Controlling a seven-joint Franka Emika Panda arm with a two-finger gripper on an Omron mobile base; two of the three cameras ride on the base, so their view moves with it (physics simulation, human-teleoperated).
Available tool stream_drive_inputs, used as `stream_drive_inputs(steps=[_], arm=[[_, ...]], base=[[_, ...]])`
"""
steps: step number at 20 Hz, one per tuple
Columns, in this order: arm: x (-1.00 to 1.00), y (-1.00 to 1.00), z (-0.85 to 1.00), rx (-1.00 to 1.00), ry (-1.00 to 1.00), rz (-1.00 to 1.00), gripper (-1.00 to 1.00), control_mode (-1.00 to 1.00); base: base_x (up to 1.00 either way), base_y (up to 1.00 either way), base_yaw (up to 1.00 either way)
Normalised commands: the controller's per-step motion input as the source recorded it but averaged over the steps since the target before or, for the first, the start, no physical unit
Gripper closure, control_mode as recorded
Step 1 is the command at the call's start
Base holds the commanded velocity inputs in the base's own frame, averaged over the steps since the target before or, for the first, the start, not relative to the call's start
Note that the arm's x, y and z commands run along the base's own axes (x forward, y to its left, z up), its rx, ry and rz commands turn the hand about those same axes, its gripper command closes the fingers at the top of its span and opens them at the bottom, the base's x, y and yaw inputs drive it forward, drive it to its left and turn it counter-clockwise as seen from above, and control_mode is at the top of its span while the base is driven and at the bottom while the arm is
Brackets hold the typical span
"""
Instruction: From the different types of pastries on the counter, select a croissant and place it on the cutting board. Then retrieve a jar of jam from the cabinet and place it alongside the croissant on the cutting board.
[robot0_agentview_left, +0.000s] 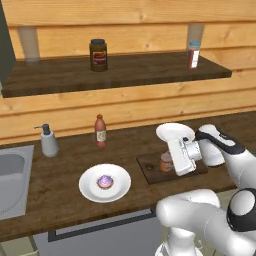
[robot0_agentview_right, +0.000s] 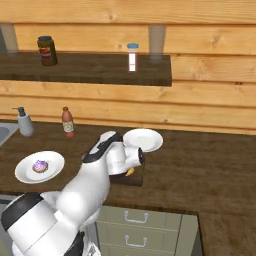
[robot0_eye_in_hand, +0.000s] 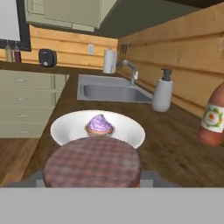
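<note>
**Jam jar at the cutting board, between the jaws**

While the hand hangs low over the cutting board (robot0_agentview_left: 150, 166), the jar of jam (robot0_agentview_left: 166, 162) sits directly ahead of the gripper (robot0_eye_in_hand: 92, 177), its plaid lid close before the hand camera. The jaws look closed on the jar's sides, though the fingertips are mostly hidden behind it. A sliver of the croissant (robot0_agentview_right: 130, 172) peeks out beside the wrist on the board. What remains, I judge, is setting the jar down and letting go.
</note>
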Motion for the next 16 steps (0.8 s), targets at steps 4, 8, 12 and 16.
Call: stream_drive_inputs(steps=[4,8,12,16], arm=[[0.43,-0.05,-0.31,0.0,0.0,0.11,1.0,-1.0],[0.31,0.03,-0.31,0.0,0.0,0.03,1.0,-1.0],[0.22,0.07,-0.29,0.0,0.0,0.0,1.0,-1.0],[0.26,0.12,-0.28,0.0,0.0,0.0,1.0,-1.0]], base=[[0.0,0.0,0.0],[0.0,0.0,0.0],[0.0,0.0,0.0],[0.0,0.0,0.0]])
